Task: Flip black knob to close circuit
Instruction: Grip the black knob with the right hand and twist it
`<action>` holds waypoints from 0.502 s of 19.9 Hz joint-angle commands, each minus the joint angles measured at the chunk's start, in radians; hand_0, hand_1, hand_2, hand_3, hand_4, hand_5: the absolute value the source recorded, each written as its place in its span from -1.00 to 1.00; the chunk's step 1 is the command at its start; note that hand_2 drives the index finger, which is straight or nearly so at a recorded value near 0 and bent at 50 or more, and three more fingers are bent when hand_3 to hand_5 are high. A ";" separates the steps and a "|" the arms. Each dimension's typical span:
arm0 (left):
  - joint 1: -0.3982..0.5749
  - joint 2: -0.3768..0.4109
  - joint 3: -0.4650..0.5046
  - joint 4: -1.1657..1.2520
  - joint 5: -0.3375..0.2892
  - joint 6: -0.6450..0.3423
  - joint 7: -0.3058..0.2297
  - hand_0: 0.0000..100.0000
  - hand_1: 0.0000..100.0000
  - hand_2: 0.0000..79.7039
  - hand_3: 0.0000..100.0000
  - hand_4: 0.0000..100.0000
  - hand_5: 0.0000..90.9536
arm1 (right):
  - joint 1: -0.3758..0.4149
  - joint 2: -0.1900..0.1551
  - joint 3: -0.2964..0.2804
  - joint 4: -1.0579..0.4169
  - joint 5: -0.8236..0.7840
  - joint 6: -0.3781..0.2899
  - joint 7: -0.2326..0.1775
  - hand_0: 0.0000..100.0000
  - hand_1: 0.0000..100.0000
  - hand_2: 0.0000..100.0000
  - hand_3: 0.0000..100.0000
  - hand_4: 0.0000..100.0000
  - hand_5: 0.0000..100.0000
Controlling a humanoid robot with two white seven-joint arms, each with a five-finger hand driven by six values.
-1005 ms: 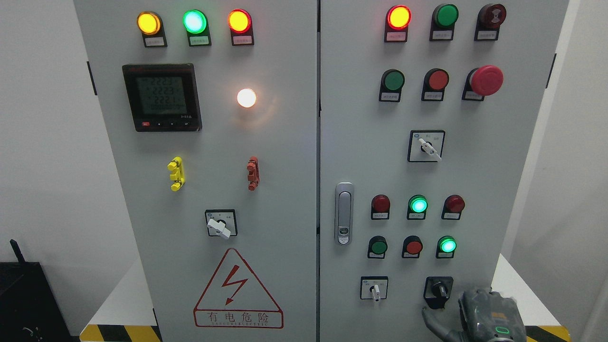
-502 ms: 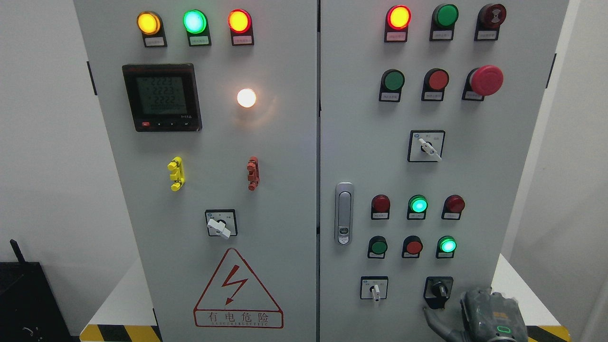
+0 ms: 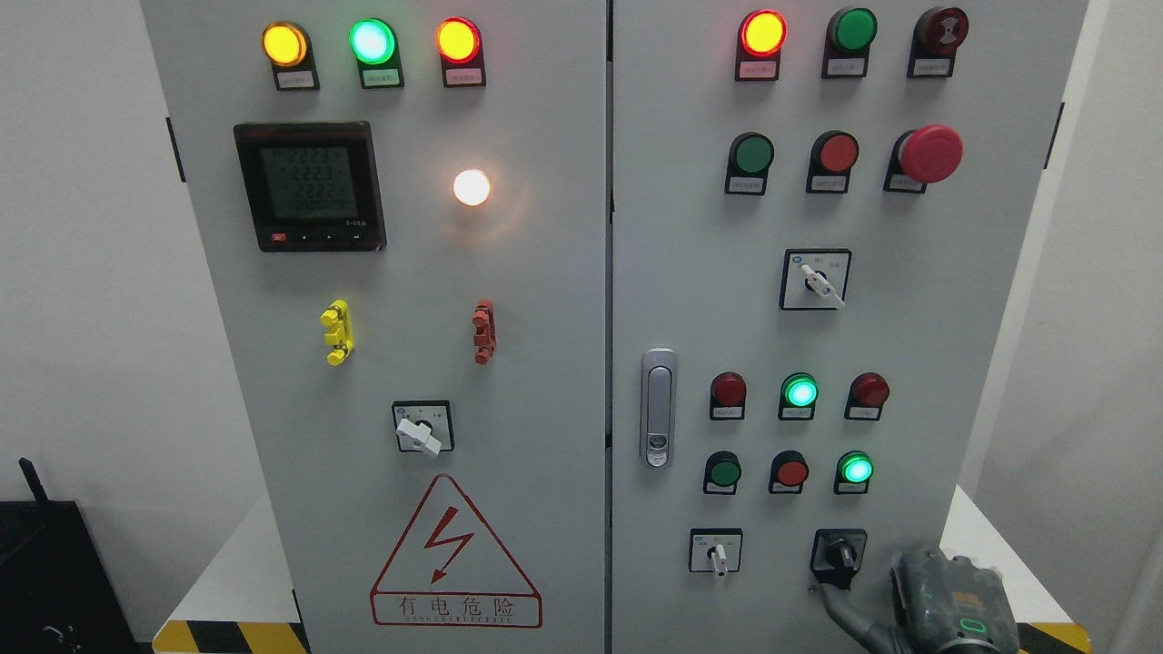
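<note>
The black knob (image 3: 840, 552) sits on a black square plate at the bottom right of the right cabinet door (image 3: 690, 272), its handle pointing roughly downward. My right hand (image 3: 909, 610) comes in at the lower right corner, just below and to the right of the knob. One grey finger (image 3: 838, 605) stretches up-left, its tip just under the knob's plate, not wrapped around the knob. The hand holds nothing; its remaining fingers are cut off by the frame's bottom edge. My left arm does not show.
A white selector switch (image 3: 718, 554) sits left of the black knob, with lit and unlit buttons (image 3: 792, 472) above. A silver door latch (image 3: 658, 407) is at the door's left edge. The left door carries a meter (image 3: 311, 186) and a warning triangle (image 3: 452, 554).
My right hand has slid a little right and up, and its outstretched finger now points up under the knob's plate. The knob has not turned.
</note>
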 commanded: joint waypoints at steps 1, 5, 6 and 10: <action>0.000 -0.001 0.012 0.000 0.008 0.000 0.000 -1.00 -1.00 -1.00 -0.90 -0.95 -1.00 | -0.012 0.023 0.003 0.004 -0.001 0.009 -0.004 -1.00 -1.00 0.82 1.00 0.68 0.69; 0.000 0.001 0.011 0.000 0.008 0.000 0.000 -1.00 -1.00 -1.00 -0.90 -0.95 -1.00 | -0.018 0.021 0.002 0.007 -0.001 0.014 -0.004 -1.00 -1.00 0.82 1.00 0.68 0.69; 0.000 0.001 0.011 0.000 0.008 0.000 0.000 -1.00 -1.00 -1.00 -0.90 -0.95 -1.00 | -0.020 0.021 0.002 0.007 -0.001 0.017 -0.004 -1.00 -1.00 0.82 1.00 0.68 0.69; 0.000 -0.001 0.011 0.000 0.008 0.000 0.000 -1.00 -1.00 -1.00 -0.90 -0.95 -1.00 | -0.018 0.018 -0.006 0.009 -0.001 0.015 -0.004 -1.00 -1.00 0.82 1.00 0.68 0.69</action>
